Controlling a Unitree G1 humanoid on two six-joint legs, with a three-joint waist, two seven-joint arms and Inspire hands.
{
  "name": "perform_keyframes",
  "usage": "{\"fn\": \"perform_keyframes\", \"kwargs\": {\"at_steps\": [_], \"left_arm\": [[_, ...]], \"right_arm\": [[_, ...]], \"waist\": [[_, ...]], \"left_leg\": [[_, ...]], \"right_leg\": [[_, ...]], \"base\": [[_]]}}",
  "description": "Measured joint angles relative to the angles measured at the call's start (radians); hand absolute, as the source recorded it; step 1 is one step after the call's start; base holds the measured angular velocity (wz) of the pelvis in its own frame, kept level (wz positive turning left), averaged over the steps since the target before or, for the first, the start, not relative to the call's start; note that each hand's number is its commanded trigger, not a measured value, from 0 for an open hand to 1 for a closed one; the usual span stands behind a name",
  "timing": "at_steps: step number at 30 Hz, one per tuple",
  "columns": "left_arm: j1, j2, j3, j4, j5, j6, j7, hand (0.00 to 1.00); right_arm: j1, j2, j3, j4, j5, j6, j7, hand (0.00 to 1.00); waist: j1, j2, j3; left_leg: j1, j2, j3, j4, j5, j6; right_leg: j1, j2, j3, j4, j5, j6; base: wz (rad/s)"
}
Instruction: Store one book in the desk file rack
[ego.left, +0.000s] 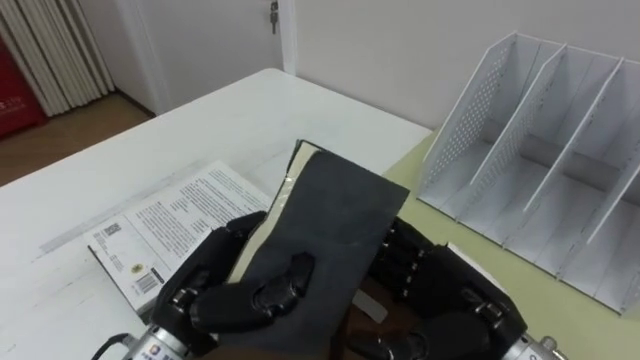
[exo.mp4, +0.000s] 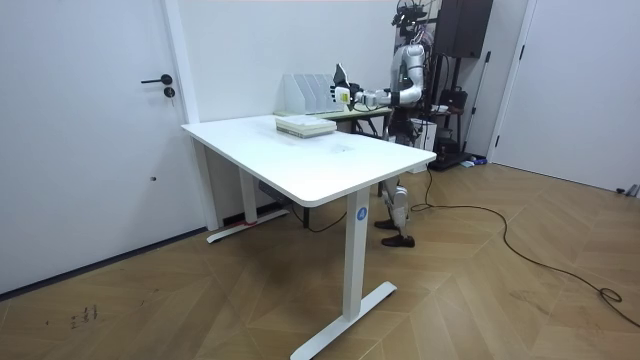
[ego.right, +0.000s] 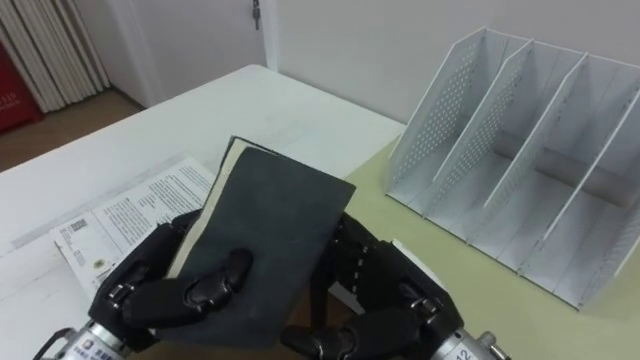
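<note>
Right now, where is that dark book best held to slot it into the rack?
Probably hold the book by its near end, as the left hand clasps it now. It is tilted with its far end free and raised, so that end could enter a rack slot first.

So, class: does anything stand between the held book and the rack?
Nothing visible. The book, gripped by the left hand, is up off the table; the rack stands to its right, its slots empty.
</note>
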Motion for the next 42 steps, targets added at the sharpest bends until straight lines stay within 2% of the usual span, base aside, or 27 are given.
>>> {"fn": "perform_keyframes", "kwargs": {"at_steps": [3,4,5,6,14,18,21,22,25,35,36,37,38,42], "left_arm": [[0.0,0.018,-0.008,0.0,-0.045,0.0,0.0,1.0],[0.0,0.029,-0.01,0.001,-0.06,0.0,0.0,1.0],[0.0,0.035,-0.01,0.002,-0.066,0.0,0.0,1.0],[0.0,0.037,-0.011,0.003,-0.071,0.0,0.0,1.0],[0.0,0.076,-0.043,0.042,-0.151,-0.019,-0.012,1.0],[0.0,0.081,-0.069,0.042,-0.151,-0.033,-0.022,1.0],[-0.001,0.09,-0.087,0.041,-0.15,-0.054,-0.042,1.0],[-0.001,0.101,-0.095,0.041,-0.149,-0.068,-0.045,1.0],[-0.001,0.111,-0.104,0.042,-0.153,-0.072,-0.046,1.0],[-0.002,0.142,-0.125,0.043,-0.15,-0.097,-0.046,1.0],[-0.002,0.144,-0.126,0.043,-0.15,-0.098,-0.046,0.82],[-0.002,0.145,-0.126,0.043,-0.15,-0.098,-0.046,0.52],[-0.002,0.145,-0.126,0.043,-0.15,-0.099,-0.046,0.0],[-0.002,0.145,-0.126,0.047,-0.15,-0.1,-0.046,0.0]], "right_arm": [[-0.014,-0.024,0.011,-0.002,0.051,0.006,0.015,0.0],[-0.018,-0.033,0.021,-0.002,0.066,0.006,0.017,0.23],[-0.018,-0.035,0.022,-0.002,0.069,0.007,0.021,0.59],[-0.018,-0.036,0.023,-0.002,0.07,0.007,0.021,1.0],[-0.018,-0.039,0.027,-0.001,0.119,0.017,0.0,1.0],[-0.018,-0.041,0.038,-0.001,0.17,0.017,-0.01,1.0],[-0.018,-0.062,0.067,-0.001,0.219,0.017,-0.02,1.0],[-0.018,-0.067,0.072,-0.001,0.222,0.017,-0.022,1.0],[-0.018,-0.068,0.079,-0.001,0.23,0.016,-0.024,1.0],[-0.018,-0.111,0.109,-0.001,0.254,0.002,-0.033,1.0],[-0.019,-0.112,0.109,-0.001,0.254,0.002,-0.033,1.0],[-0.019,-0.113,0.11,-0.001,0.255,0.002,-0.033,1.0],[-0.019,-0.114,0.11,-0.001,0.255,0.002,-0.033,1.0],[-0.018,-0.116,0.111,-0.001,0.255,0.002,-0.034,1.0]], "waist": [[0.003,-0.009,-0.0003],[0.001,-0.014,-0.0011],[0.0,-0.019,-0.002],[0.0,-0.021,-0.0022],[0.002,-0.02,-0.002],[0.003,-0.019,-0.0012],[0.003,-0.02,-0.0007],[0.003,-0.02,-0.0008],[0.003,-0.021,-0.0002],[0.002,-0.024,0.0038],[0.002,-0.024,0.0043],[0.002,-0.024,0.005],[0.003,-0.026,0.0061],[0.003,-0.029,0.0087]], "left_leg": [[0.001,0.0,0.0,0.0,0.0,0.0],[0.001,0.0,0.0,0.0,0.0,0.0],[0.002,0.001,0.0,0.0,0.0,0.0],[0.003,0.001,0.0,0.0,0.0,0.0],[0.004,0.0,0.003,0.0,0.0,0.0],[0.002,0.0,0.004,0.0,0.0,0.0],[0.001,0.001,0.005,-0.001,0.0,0.0],[-0.001,0.001,0.005,-0.001,0.0,0.0],[-0.013,0.001,0.006,0.001,0.0,0.0],[-0.016,0.001,0.005,0.001,0.0,0.0],[-0.017,0.001,0.005,0.001,0.0,0.0],[-0.017,0.001,0.005,0.001,0.0,0.0],[-0.017,0.001,0.006,0.001,0.0,0.0],[-0.02,0.001,0.006,0.001,0.0,0.0]], "right_leg": [[0.0,0.0,0.001,0.0,0.0,0.0],[0.001,0.0,0.001,0.0,0.0,0.0],[0.001,0.001,0.001,0.0,0.0,0.0],[0.001,0.001,0.001,0.0,0.0,0.0],[0.002,0.0,0.001,0.0,0.0,0.0],[0.0,0.0,0.001,0.003,0.0,0.0],[-0.003,0.0,0.001,0.007,0.0,0.0],[-0.008,0.001,0.001,0.013,0.0,0.0],[-0.02,0.0,0.001,0.015,0.001,-0.001],[-0.024,0.001,0.001,0.015,0.001,-0.001],[-0.024,0.001,0.001,0.015,0.001,-0.001],[-0.025,0.001,0.002,0.015,0.001,-0.001],[-0.026,0.001,0.002,0.015,0.001,-0.001],[-0.03,0.001,0.004,0.015,0.001,-0.001]], "base": [[0.0],[0.0],[0.0],[0.0],[0.0],[0.0],[0.0],[0.0],[0.0],[0.0],[0.0],[0.0],[0.0],[0.0]]}}
